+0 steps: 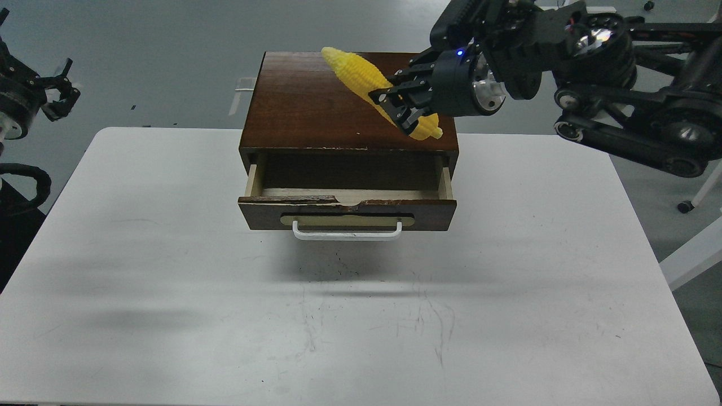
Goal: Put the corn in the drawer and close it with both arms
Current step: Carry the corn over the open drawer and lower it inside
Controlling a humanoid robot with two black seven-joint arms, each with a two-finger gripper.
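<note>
A dark wooden cabinet (338, 101) stands at the back of the white table (169, 316). Its drawer (347, 211) is pulled open, with a white handle (347, 232) on the front, and its inside looks empty. My right gripper (397, 110) is shut on a yellow corn cob (361, 76). It holds the cob tilted in the air over the right part of the cabinet top, just behind the open drawer. My left gripper (48, 93) is at the far left edge, beyond the table, with its fingers spread and nothing in them.
The right arm's links (615, 107) reach in from the upper right above the table's back right corner. White chair legs (699, 192) stand on the grey floor at the right. Scuff marks show on the table in front of the drawer.
</note>
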